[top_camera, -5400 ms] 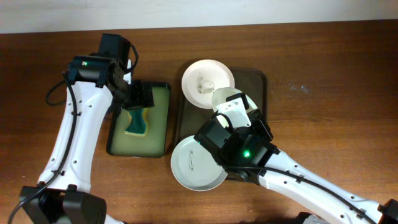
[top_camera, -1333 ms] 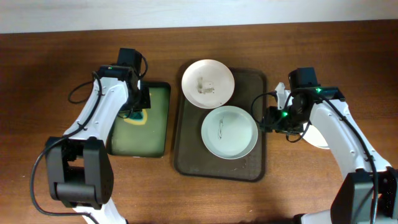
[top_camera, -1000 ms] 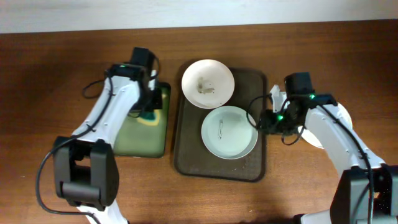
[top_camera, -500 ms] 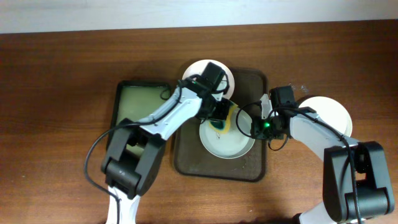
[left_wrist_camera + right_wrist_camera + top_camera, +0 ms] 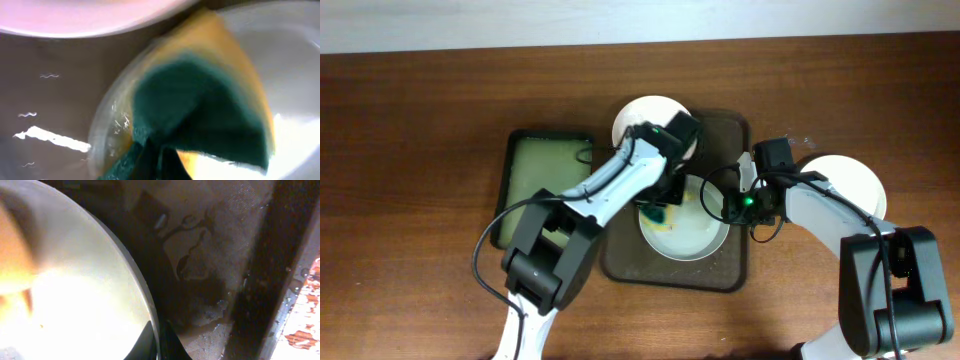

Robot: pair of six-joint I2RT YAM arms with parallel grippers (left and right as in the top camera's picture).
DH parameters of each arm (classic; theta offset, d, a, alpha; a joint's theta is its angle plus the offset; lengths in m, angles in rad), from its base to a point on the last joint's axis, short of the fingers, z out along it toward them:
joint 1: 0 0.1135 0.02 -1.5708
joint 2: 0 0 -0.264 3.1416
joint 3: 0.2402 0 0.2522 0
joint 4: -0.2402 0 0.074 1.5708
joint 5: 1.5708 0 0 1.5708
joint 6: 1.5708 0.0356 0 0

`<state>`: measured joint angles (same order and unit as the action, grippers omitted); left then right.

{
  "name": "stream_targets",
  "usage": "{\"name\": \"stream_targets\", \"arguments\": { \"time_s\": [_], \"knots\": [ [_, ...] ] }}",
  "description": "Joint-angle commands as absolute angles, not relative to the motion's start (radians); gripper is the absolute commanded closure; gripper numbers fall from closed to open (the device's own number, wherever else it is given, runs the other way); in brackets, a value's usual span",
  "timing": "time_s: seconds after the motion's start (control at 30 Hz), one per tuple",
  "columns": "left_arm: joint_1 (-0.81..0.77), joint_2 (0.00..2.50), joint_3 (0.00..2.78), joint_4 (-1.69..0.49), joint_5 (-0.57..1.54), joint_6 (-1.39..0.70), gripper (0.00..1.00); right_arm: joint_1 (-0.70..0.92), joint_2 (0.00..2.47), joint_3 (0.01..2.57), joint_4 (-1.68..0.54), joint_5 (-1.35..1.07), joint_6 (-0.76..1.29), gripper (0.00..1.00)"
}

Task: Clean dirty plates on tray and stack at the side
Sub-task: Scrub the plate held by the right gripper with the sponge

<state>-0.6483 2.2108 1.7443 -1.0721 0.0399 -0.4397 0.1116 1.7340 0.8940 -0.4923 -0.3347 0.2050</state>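
Note:
The dark brown tray (image 5: 620, 255) holds two white plates. My left gripper (image 5: 666, 200) is shut on a teal and yellow sponge (image 5: 657, 215), which it presses on the left part of the middle plate (image 5: 695, 235). In the left wrist view the sponge (image 5: 200, 105) covers that plate's (image 5: 295, 55) rim. My right gripper (image 5: 731, 205) is shut on the plate's right rim; in the right wrist view the rim (image 5: 150, 315) runs between the jaws of the right gripper (image 5: 158, 341). The back plate (image 5: 638, 118) is partly hidden by the left arm. A third plate (image 5: 855, 185) lies on the table to the right.
A smaller black-rimmed tray (image 5: 510, 190) with a pale inside lies left of the brown tray. The brown tray's floor (image 5: 210, 255) is wet beside the held plate. Both arms reach over the brown tray from either side.
The left arm carried the sponge from the black-rimmed tray onto the middle plate and has now slid it left and nearer. The right gripper shut on that plate's rim.

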Motion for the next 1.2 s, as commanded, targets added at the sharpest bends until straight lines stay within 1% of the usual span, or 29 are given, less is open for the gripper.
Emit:
{"name": "stream_targets", "arguments": {
  "time_s": [0.0,0.03,0.13,0.23,0.3,0.37,0.47,0.53,0.57,0.63,0.7,0.77,0.9,0.97,1.0,1.1,1.13,1.17],
  "knots": [
    [-0.588,2.258,1.762,-1.138,-0.117,-0.459,1.00,0.117,1.774,0.875,-0.505,-0.276,0.262,0.96],
    [-0.588,2.259,1.762,-1.134,-0.068,-0.459,1.00,0.117,1.774,0.875,-0.501,-0.277,0.276,0.96],
    [-0.635,2.274,1.761,-1.047,0.191,-0.455,1.00,0.117,1.774,0.875,-0.499,-0.277,0.276,0.96],
    [-0.728,2.300,1.761,-0.971,0.411,-0.406,1.00,0.117,1.774,0.875,-0.499,-0.277,0.276,0.96],
    [-0.777,2.300,1.762,-0.953,0.486,-0.387,1.00,0.117,1.774,0.875,-0.499,-0.277,0.276,0.96],
    [-0.794,2.300,1.762,-0.951,0.541,-0.361,1.00,0.117,1.774,0.875,-0.496,-0.277,0.276,0.96],
    [-0.783,2.300,1.762,-0.951,0.546,-0.361,1.00,0.117,1.774,0.875,-0.497,-0.277,0.276,0.96],
    [-0.759,2.300,1.762,-0.965,0.455,-0.362,1.00,0.117,1.774,0.875,-0.497,-0.277,0.276,0.96],
    [-0.729,2.300,1.762,-1.009,0.297,-0.363,1.00,0.117,1.774,0.875,-0.497,-0.277,0.276,0.96],
    [-0.700,2.300,1.762,-1.059,0.097,-0.376,1.00,0.117,1.774,0.875,-0.497,-0.278,0.276,0.96],
    [-0.664,2.300,1.762,-1.103,-0.191,-0.416,1.00,0.117,1.774,0.875,-0.496,-0.278,0.276,0.96],
    [-0.646,2.300,1.762,-1.110,-0.339,-0.434,1.00,0.117,1.774,0.875,-0.497,-0.278,0.276,0.96],
    [-0.639,2.300,1.762,-1.117,-0.493,-0.441,1.00,0.117,1.774,0.875,-0.497,-0.277,0.276,0.96],
    [-0.631,2.300,1.762,-1.119,-0.493,-0.442,1.00,0.117,1.774,0.875,-0.497,-0.278,0.276,0.96],
    [-0.627,2.300,1.762,-1.116,-0.468,-0.446,1.00,0.117,1.774,0.875,-0.497,-0.277,0.276,0.96],
    [-0.624,2.301,1.761,-1.066,-0.110,-0.429,1.00,0.117,1.774,0.875,-0.497,-0.277,0.276,0.96],
    [-0.634,2.306,1.761,-1.024,0.107,-0.391,1.00,0.117,1.774,0.875,-0.497,-0.277,0.276,0.96],
    [-0.682,2.331,1.761,-0.934,0.367,-0.356,1.00,0.117,1.774,0.875,-0.497,-0.277,0.276,0.96]
  ]
}}
